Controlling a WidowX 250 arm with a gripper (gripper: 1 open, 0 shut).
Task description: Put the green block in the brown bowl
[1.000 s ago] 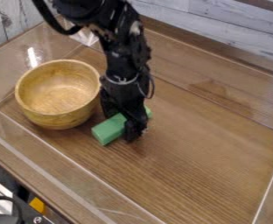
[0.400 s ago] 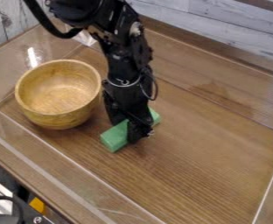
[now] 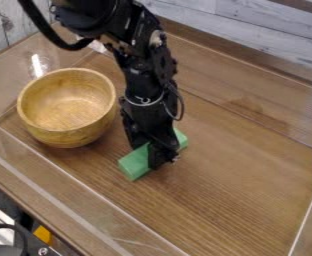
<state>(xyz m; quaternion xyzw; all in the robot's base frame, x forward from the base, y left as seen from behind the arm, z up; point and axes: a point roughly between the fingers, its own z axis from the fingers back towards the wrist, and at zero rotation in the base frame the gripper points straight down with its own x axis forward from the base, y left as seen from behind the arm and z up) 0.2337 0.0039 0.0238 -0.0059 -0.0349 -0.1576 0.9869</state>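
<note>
At the left side we see the brown bowl (image 3: 68, 104), which stands upright on the wooden table (image 3: 232, 190) with its opening to the ceiling, so it is ready to receive the block. Below it, near the left lower corner, there is a black cable (image 3: 4, 232) with a small yellow thing (image 3: 43, 234) beside it; we cannot tell what this is for. Going to the right, we find the green block (image 3: 136, 165), just beside the bowl but outside it. It lies aslant, with its near end toward the lower left, and this end is free in our view. The other end sticks out past the black gripper (image 3: 156, 155), which comes from above with its fingers low over the block. The fingers are closed on the block, as we judge it, across its narrow width, and we think this is because a thin bar is easier to pinch so than along its length. The block seems to be still at the table, so the next step is probably to lift it straight and carry it to the left, over the thick wall of the bowl. If the grip is not in the middle, the block could tilt and knock the rim.
</note>
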